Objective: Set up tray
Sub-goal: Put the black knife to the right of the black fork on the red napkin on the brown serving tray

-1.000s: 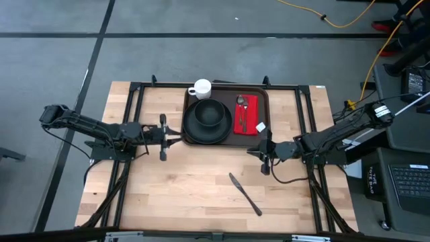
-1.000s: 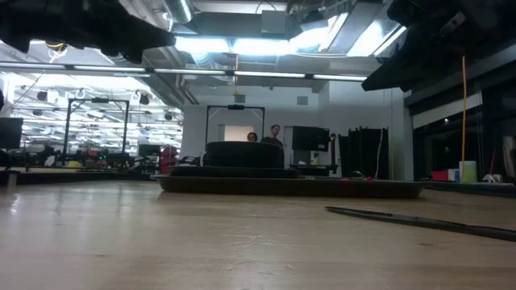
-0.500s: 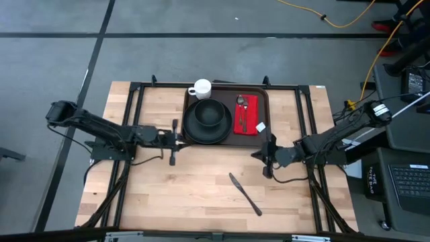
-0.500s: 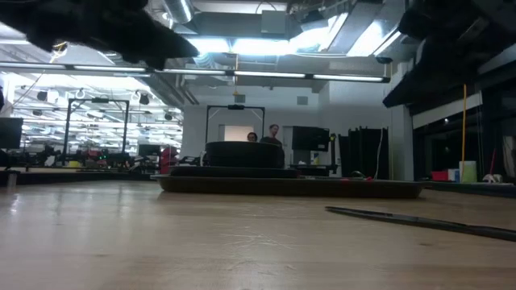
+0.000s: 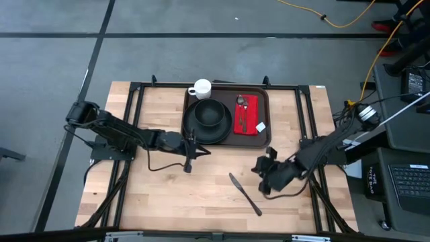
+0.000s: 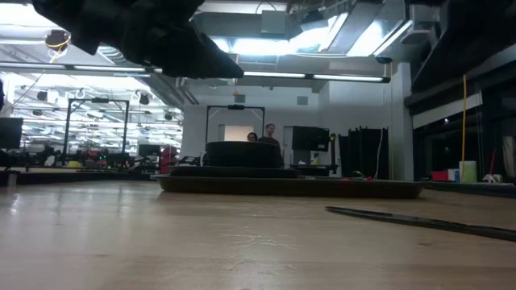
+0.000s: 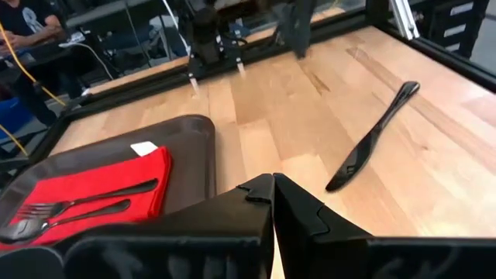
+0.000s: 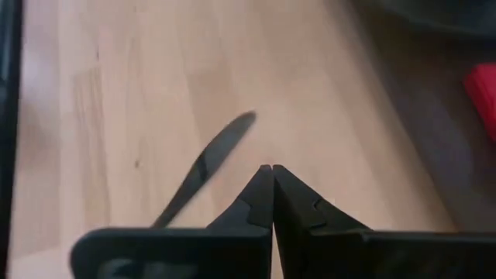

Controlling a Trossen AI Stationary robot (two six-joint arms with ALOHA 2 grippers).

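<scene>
Both arms have swung toward the middle of the table since the earlier frames: the left gripper (image 5: pixel 190 158) has travelled rightward to sit just below the tray's lower-left corner, and the right gripper (image 5: pixel 263 181) has dropped lower in the high view, away from the tray and closer to the knife.

The tray (image 5: pixel 263 138) lies in the upper middle of the high view, resting flat on the table (image 5: pixel 161 195). It carries a black plate (image 5: pixel 191 131) with a black bowl (image 5: pixel 208 114) on it, and to the right of these a red napkin (image 5: pixel 250 122) with a fork and a spoon lying on top. A white cup (image 5: pixel 201 88) stands at the tray's upper-left corner.

The left fingers (image 7: pixel 256 190) are pressed together and hold nothing; the tray's rim (image 7: pixel 203 155) lies just beyond their tips. The right fingers (image 8: pixel 263 186) are likewise closed and empty, well apart from the tray, which lies above them in the high view. A black knife (image 5: pixel 244 193) lies on the bare wood at the lower middle of that view, just left of the right gripper, untouched.

In the low view, the tray (image 6: pixel 290 187) shows as a dark band across the middle.
</scene>
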